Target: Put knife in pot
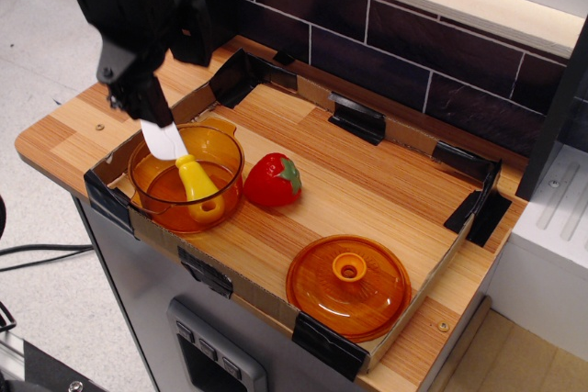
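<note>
The knife [191, 177] lies in the orange pot [230, 164] at the front left of the board. Its yellow handle rests on the pot's floor and its white blade leans up over the pot's back-left rim. My black gripper [145, 103] hangs above and to the left of the pot, its fingertips just above the tip of the blade. It looks open and holds nothing.
A red toy strawberry [273, 181] touches the pot's right side. The flat orange lid [347, 286] with a knob lies at the front right. A low cardboard wall with black tape [356, 121] frames the wooden board. A dark brick wall stands behind.
</note>
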Controlling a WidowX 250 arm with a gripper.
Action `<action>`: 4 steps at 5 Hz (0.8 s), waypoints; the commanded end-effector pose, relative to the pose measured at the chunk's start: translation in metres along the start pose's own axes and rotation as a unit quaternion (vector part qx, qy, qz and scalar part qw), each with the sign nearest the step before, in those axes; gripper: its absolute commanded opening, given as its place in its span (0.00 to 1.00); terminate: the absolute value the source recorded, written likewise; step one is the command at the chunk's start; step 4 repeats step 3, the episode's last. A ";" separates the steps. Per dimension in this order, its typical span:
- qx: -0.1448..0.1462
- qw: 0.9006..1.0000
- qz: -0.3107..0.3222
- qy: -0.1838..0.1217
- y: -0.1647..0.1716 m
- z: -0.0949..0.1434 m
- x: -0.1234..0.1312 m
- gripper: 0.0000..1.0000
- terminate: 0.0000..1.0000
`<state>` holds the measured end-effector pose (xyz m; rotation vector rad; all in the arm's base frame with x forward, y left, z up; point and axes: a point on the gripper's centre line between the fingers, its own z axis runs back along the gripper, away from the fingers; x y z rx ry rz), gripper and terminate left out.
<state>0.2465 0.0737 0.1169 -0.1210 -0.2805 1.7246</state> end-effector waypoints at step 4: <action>-0.014 1.000 0.011 -0.004 -0.010 0.024 -0.001 1.00 1.00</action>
